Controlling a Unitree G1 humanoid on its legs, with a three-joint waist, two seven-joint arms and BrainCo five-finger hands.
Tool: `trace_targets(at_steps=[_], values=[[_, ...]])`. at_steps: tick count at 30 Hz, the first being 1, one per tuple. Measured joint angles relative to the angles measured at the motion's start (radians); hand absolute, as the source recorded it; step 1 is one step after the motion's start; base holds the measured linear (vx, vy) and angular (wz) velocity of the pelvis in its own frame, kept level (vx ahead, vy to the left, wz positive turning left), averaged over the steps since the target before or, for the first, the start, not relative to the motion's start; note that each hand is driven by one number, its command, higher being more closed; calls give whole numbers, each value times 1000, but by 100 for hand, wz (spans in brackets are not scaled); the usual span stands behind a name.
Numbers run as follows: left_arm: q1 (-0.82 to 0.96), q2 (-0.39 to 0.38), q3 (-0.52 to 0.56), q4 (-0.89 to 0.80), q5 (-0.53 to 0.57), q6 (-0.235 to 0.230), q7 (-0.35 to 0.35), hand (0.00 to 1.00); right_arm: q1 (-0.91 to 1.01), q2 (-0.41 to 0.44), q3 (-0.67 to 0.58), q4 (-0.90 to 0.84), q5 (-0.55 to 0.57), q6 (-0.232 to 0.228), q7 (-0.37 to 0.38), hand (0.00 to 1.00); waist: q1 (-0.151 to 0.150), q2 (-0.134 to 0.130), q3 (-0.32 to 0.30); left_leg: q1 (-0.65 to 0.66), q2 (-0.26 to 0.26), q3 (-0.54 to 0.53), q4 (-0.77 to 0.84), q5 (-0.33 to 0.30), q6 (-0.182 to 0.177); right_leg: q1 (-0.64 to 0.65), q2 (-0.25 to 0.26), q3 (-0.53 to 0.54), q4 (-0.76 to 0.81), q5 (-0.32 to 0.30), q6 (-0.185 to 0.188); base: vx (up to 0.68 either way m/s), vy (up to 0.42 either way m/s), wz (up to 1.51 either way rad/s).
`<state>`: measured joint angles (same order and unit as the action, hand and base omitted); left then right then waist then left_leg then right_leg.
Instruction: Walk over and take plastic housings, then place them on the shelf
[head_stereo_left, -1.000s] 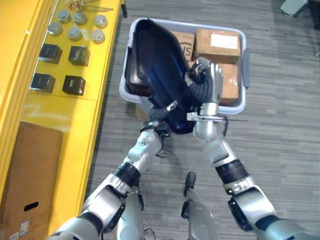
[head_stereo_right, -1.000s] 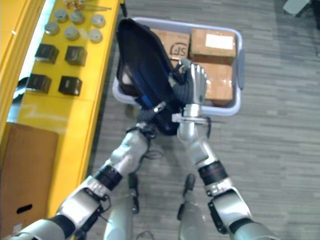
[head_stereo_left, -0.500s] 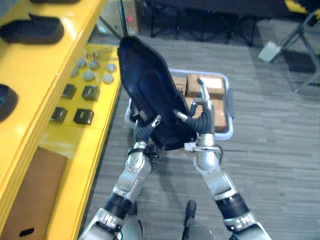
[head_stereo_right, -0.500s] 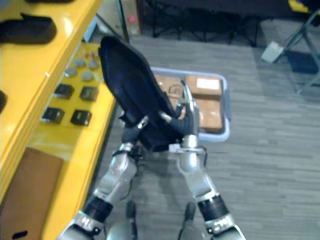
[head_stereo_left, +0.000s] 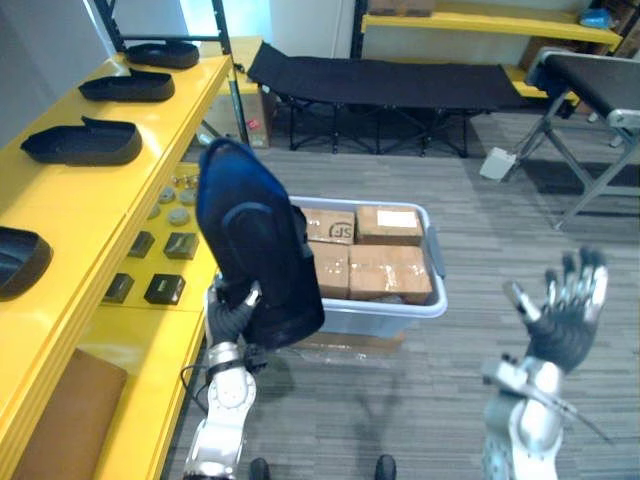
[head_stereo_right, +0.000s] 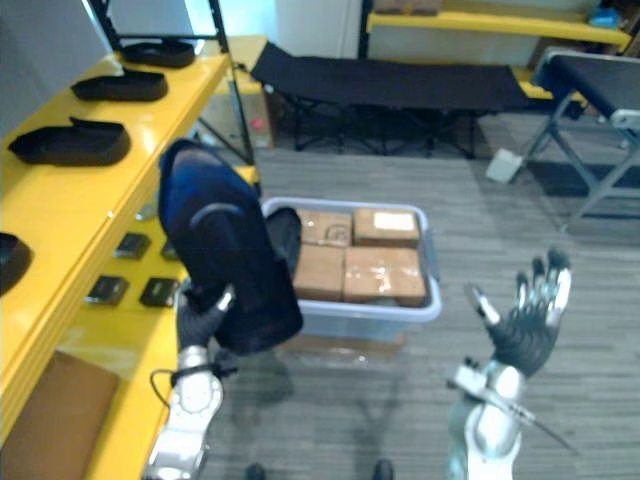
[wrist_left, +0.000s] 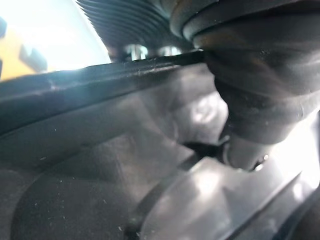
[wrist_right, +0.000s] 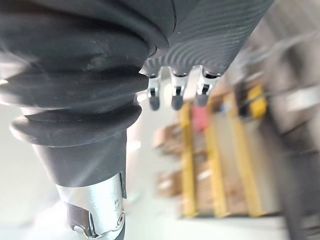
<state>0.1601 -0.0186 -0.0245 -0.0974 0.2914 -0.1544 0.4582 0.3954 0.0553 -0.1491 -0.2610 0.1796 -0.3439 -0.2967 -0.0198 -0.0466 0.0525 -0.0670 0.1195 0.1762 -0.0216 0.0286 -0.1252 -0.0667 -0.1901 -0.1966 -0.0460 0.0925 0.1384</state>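
Note:
A large black plastic housing (head_stereo_left: 256, 243) stands upright in the air in front of the yellow shelf (head_stereo_left: 92, 202). My left hand (head_stereo_left: 231, 312) is shut on its lower edge, fingers curled round the rim; the left wrist view shows the housing's dark inner surface (wrist_left: 100, 165) from very close. My right hand (head_stereo_left: 566, 312) is raised well off to the right, open with its fingers spread and holding nothing. Several more black housings (head_stereo_left: 84, 142) lie in a row along the shelf's top board.
A grey-blue bin (head_stereo_left: 385, 309) with cardboard boxes (head_stereo_left: 386, 271) stands on the floor behind the held housing. The lower shelf board (head_stereo_left: 150, 335) carries small black boxes (head_stereo_left: 165, 289), metal discs and a cardboard box (head_stereo_left: 55, 425). A black cot (head_stereo_left: 400, 85) stands at the back.
The camera has tilted up. My right hand let go of the housing, opened and swung off to the right. My left hand alone now holds the housing, which both hands first lifted up from over the bin.

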Motion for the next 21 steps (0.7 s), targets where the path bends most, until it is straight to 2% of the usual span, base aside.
trace_targets(at_steps=[2, 4, 9, 12, 16, 20, 21], values=[[31, -13, 8, -8, -1, -3, 0, 100, 38, 15, -10, 104, 0, 12, 15, 0, -2, 5, -9, 4, -1, 1, -8, 0, 0, 0, 0, 3, 0, -3, 3, -7, -8, -5], [64, -28, 18, -13, -10, -18, 0, 100, 60, 26, -17, 256, 3, 57, 20, 0, -1, 12, -15, 11, -1, 4, -12, 0, 0, 2, 0, 4, 0, -4, 3, -11, -10, -4], [78, -32, 49, -84, -18, -24, 0, 100, 24, 25, -10, 354, 5, 81, 39, 0, 5, 21, -22, 13, -2, -2, -12, 1, -1, 8, 0, 0, 0, -4, 3, -8, -5, 3], [75, -31, 96, -143, -19, -50, 3, 100, -63, 7, 31, 401, 5, 82, 42, 0, 12, 18, -23, 10, -5, -39, -11, 4, -2, 35, -4, -45, -1, -11, 5, -4, -8, 34], [76, -31, 168, -209, -19, -60, 28, 100, -176, -19, 97, 471, 4, 82, 63, 0, 54, 9, -28, -24, -13, -132, -21, 26, -3, 63, -5, -138, -1, -22, 7, 7, -9, 70], [84, -36, 292, -231, -20, -60, 71, 100, -290, -41, 143, 522, 4, 82, 79, 0, 123, 3, -28, -41, -36, -276, -57, 67, -2, 130, -9, -279, 0, -46, 11, 18, -10, 97], [90, -37, 308, -236, -21, -60, 79, 100, -299, -40, 147, 522, 4, 82, 79, 0, 127, -1, -25, -41, -41, -293, -57, 68, -2, 142, -12, -298, 1, -53, 15, 6, -1, 92]])
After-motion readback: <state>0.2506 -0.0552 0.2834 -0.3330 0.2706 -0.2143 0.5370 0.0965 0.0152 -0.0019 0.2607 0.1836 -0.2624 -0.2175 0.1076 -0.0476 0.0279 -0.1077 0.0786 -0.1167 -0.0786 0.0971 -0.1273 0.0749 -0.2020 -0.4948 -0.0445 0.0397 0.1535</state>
